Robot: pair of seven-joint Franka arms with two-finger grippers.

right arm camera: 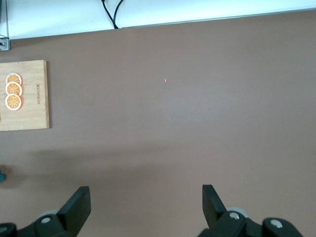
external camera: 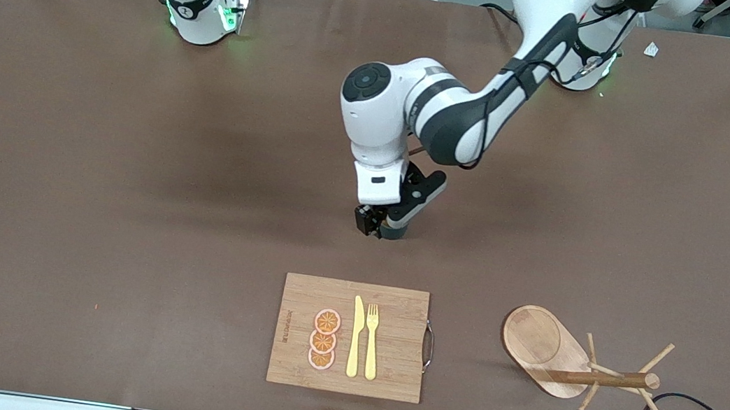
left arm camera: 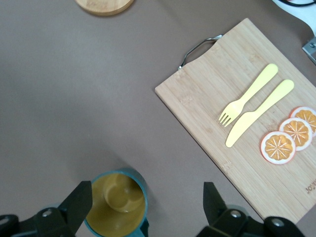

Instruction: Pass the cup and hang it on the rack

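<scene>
cup [left arm camera: 117,206] part-hidden by left tool [left arm camera: 143,207] | grip unclear | right tool [right arm camera: 145,207] moves

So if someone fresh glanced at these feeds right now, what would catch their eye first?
The left gripper, jaws open, raised over mid-table beside the small dark teal mug standing upright. Next, the rectangular bamboo cutting board near the front camera, carrying three orange slices, a yellow knife and a yellow fork. Beside it, toward the left arm's end, the light wooden mug tree. The right arm moves, gripper open.
</scene>
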